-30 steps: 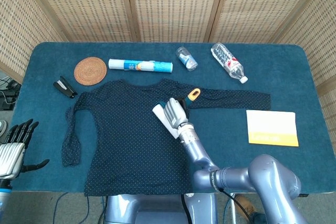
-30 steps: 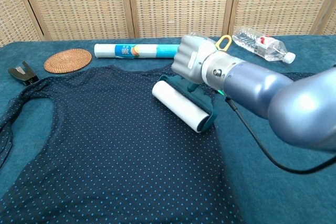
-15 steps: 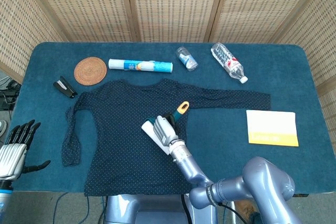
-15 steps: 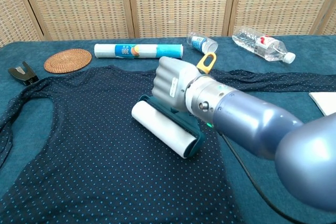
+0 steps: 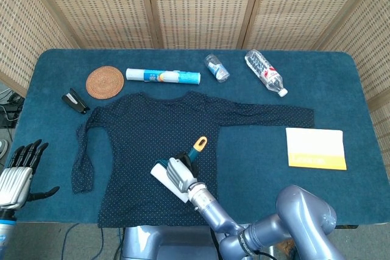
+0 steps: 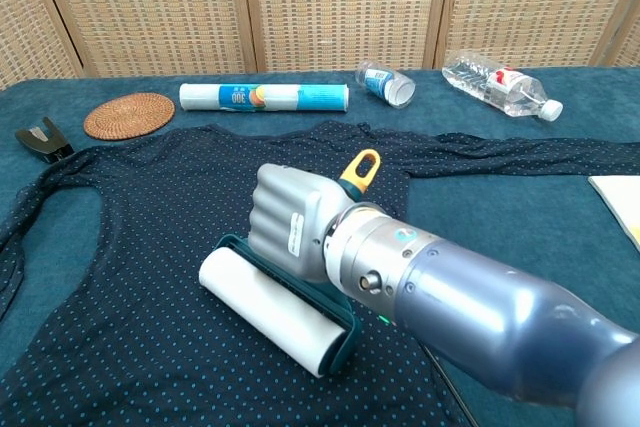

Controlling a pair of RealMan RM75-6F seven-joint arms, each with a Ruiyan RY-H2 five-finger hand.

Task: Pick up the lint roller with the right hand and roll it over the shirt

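Roller [image 6: 268,309] lies on shirt [image 5: 146,144], at its 6 o'clock hem, gripped in right hand [image 6: 290,222]; left hand [image 5: 17,172] spread, empty, at table's [image 5: 365,95] 8 o'clock.

Lint roller [image 6: 273,312] nearer shirt [image 6: 150,237] hem

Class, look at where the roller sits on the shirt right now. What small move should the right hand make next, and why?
Probably reverse and roll back up toward the collar. The right hand grips the lint roller, whose white drum lies on the shirt close to its bottom hem, so little fabric seems left ahead, while the upper chest and sleeves lie beyond it.
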